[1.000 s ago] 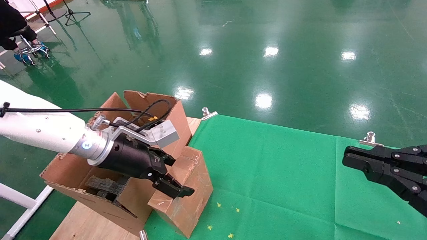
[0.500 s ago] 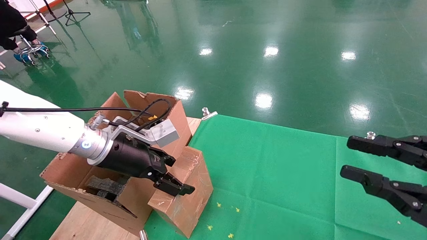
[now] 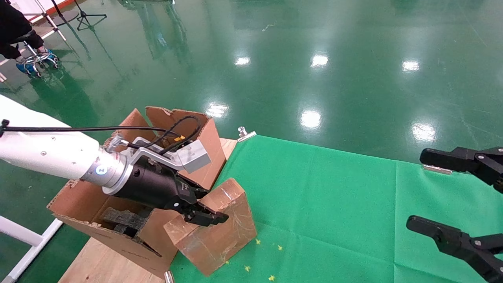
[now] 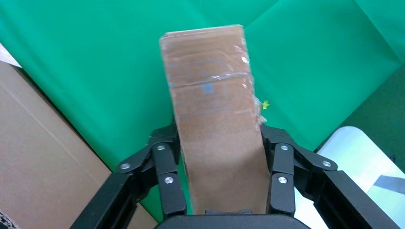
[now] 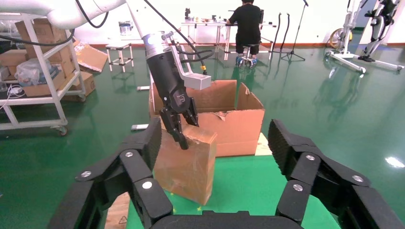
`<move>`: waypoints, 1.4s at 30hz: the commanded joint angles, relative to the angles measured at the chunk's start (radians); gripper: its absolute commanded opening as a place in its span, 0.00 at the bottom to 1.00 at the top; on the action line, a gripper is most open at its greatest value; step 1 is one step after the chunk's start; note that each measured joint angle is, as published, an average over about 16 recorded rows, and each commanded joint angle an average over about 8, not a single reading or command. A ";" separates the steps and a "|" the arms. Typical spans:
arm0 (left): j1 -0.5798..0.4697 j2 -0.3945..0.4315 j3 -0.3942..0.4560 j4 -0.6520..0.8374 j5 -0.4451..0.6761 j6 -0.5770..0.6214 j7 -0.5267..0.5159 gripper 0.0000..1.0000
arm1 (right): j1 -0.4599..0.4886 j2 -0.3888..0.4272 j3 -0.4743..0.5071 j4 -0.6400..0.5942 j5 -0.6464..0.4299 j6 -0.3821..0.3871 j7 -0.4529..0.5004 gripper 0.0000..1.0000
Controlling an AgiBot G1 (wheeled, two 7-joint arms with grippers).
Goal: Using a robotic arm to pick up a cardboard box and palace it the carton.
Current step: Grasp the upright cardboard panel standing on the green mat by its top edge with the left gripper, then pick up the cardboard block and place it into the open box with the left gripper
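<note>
At the left edge of the green cloth, the robotic arm carries the left gripper, its jaws pinched on the top of the cardboard box, which stands tilted just beside the carton. To complete the lift cleanly, maintain the clamp, raise the box until its underside should clear the carton's near flap, then carry it left over the opening before releasing. Compared with half a second earlier, the box is tipped and rotated in the grip. The right gripper, parked at far right, is spread wider than before.
</note>
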 commanded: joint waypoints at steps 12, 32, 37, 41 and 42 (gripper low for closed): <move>-0.221 -0.087 -0.119 0.065 -0.042 0.002 0.089 0.00 | 0.000 0.000 0.000 0.000 0.000 0.000 0.000 1.00; -0.154 -0.201 -0.086 0.468 0.170 -0.162 0.322 0.00 | 0.000 0.000 0.000 0.000 0.000 0.000 0.000 1.00; -0.135 -0.169 -0.062 0.539 0.241 -0.235 0.318 0.00 | 0.000 0.000 0.000 0.000 0.000 0.000 0.000 1.00; -0.147 -0.132 -0.045 0.595 0.303 -0.287 0.299 0.00 | 0.000 0.000 0.000 0.000 0.000 0.000 0.000 1.00; -0.152 -0.121 -0.041 0.611 0.317 -0.299 0.294 0.00 | 0.000 0.000 0.000 0.000 0.000 0.000 0.000 1.00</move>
